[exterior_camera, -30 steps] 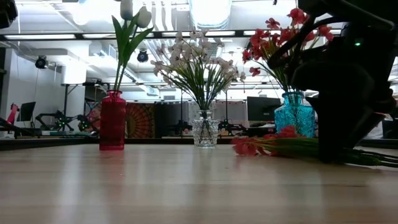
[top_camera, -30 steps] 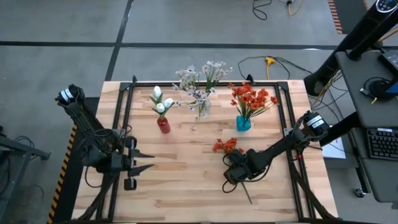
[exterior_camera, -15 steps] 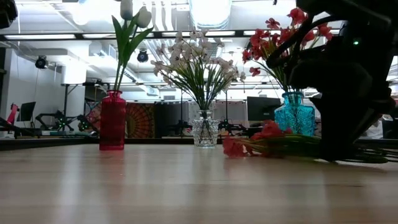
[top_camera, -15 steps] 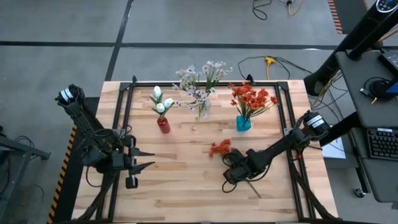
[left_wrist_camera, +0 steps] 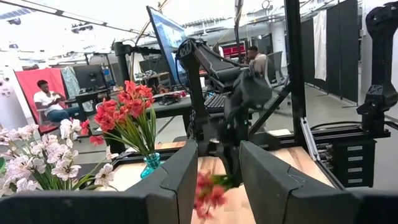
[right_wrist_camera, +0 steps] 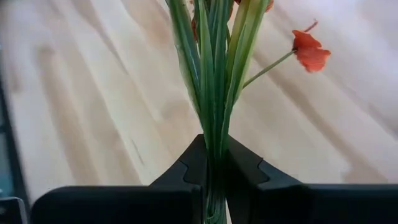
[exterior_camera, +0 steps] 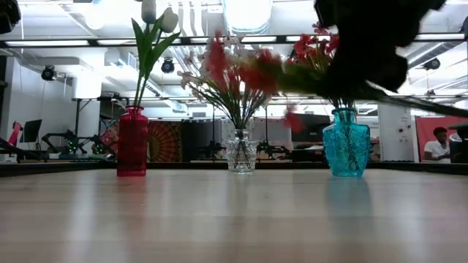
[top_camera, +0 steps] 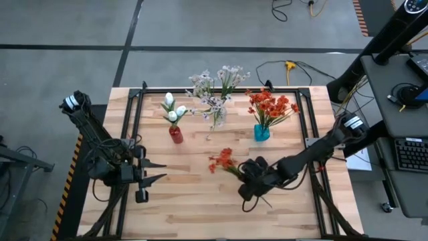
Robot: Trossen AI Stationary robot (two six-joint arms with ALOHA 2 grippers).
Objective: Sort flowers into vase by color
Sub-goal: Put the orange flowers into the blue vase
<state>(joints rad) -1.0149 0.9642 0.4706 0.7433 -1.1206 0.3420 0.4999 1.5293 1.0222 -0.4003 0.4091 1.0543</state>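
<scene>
Now the right end effector (top_camera: 249, 184), lower centre-right of the high view, is clamped on the green stalks of an orange-red flower stem (top_camera: 222, 161), lifted clear of the tabletop (top_camera: 194, 194). Transport seems the step in hand; next comes carrying it up-frame to the blue vase (top_camera: 261, 132) holding matching blooms. At lower left, the left end effector (top_camera: 152, 171) waits with fingers apart.
</scene>
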